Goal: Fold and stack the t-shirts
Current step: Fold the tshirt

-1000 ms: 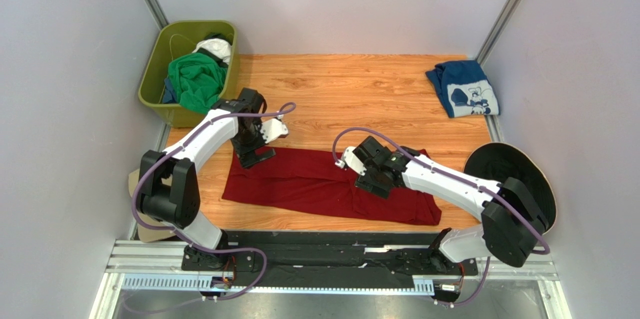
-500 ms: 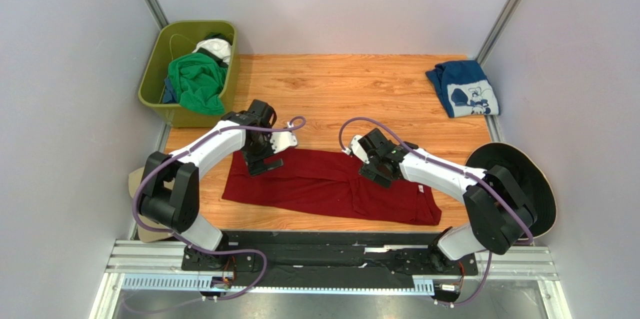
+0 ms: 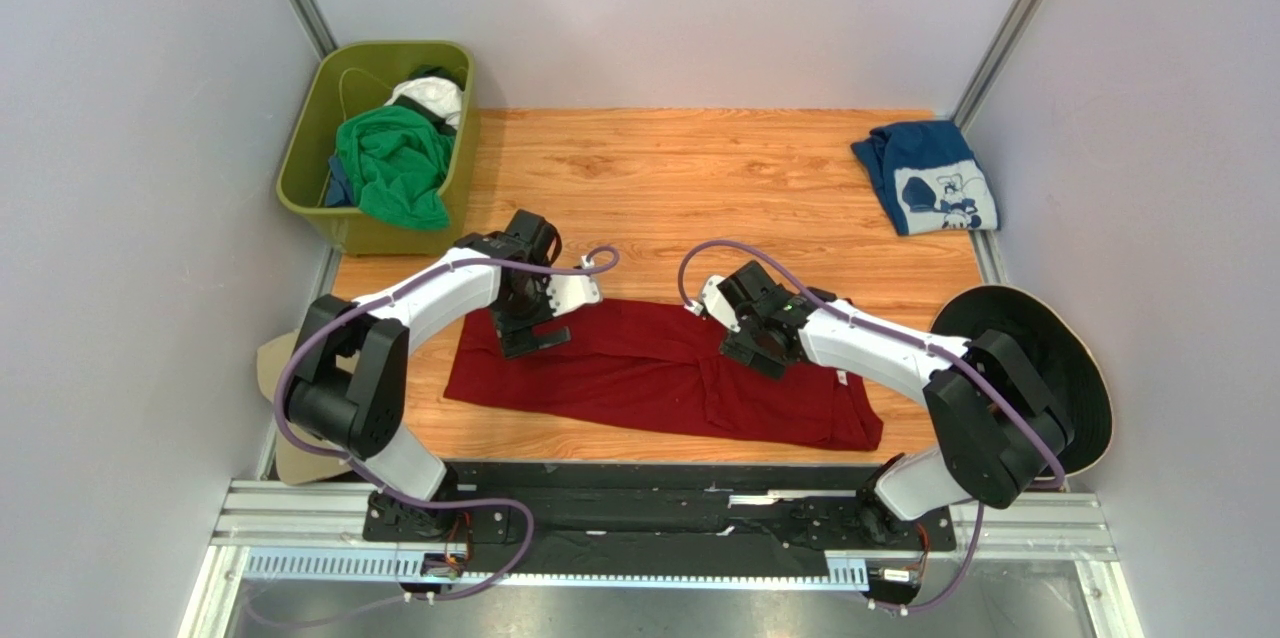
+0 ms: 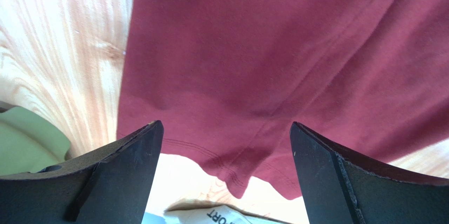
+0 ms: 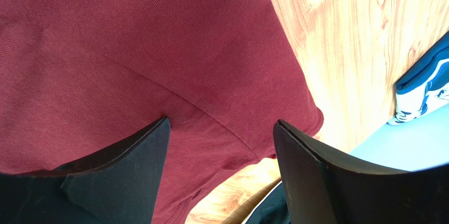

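Hovering over the far edge of the red tee [image 3: 646,376], both grippers stand with jaws apart and nothing held

Finding 1: the red tee lies flat on the table [image 3: 706,173] as a long band, long axis left to right, right end slightly nearer than the left

Finding 2: the left gripper [image 3: 529,329] is above the band's far-left part. Its wrist view shows cloth directly beneath the open fingers [image 4: 121,176], with a hemmed edge and bare wood close by

Finding 3: the right gripper [image 3: 757,346] is above the far edge, right of centre. Cloth fills the gap between its fingers [image 5: 121,176], with the tee's edge and bare wood to one side

Assessment: the cloth lies straight below each gripper, so a short drop and pinch should take the far edge at two points. Each arm serves its own half. The stretch right of the right gripper is unsupported and may lag in a fold

Other stock: the navy tee [image 3: 927,176] sits folded at the far right, well apart; the green tee [image 3: 394,158] is in the bin [image 3: 301,143], far left
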Robot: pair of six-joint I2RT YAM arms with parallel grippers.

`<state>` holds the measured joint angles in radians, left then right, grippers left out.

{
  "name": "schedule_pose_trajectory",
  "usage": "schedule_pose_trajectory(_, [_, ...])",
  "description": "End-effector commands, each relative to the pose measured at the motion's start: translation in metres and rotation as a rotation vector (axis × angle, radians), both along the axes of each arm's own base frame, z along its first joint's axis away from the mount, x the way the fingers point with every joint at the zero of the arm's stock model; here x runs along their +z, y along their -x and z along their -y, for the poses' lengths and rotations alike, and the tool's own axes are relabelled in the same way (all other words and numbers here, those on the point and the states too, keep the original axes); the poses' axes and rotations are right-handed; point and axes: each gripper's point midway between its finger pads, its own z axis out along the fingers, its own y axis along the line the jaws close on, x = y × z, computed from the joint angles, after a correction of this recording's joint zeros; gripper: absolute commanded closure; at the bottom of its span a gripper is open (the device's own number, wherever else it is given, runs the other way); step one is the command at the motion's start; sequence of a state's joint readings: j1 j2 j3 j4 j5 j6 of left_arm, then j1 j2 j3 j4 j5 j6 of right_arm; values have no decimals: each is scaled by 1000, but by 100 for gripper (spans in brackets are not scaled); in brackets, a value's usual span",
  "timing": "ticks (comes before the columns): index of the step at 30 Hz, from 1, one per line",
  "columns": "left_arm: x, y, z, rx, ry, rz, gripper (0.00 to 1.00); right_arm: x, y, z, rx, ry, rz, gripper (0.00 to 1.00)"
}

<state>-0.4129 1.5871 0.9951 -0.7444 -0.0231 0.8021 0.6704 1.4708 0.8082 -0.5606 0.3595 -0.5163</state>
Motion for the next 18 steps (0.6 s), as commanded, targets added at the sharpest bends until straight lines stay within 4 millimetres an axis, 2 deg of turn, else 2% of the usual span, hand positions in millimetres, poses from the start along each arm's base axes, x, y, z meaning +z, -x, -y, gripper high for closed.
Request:
schedule_pose_trajectory(1, [7,-12,6,-34,11,60,1,0,-7,0,-3,-4,30,23])
schedule_pose_trajectory(6, [24,-17,9,-41,38,117,1,-7,-5,2,-7,0,17,23])
schedule_pose_trajectory(10, [30,-32,10,-41,32,194,1,-9,-5,0,-5,-1,11,23])
schedule_pose_trajectory(14, [25,-40,11,-44,23,204,1,-11,-4,2,-4,6,5,23])
schedule_pose_trajectory(18, [5,-39,8,-54,-11,161,1,-14,-4,3,3,16,2,23])
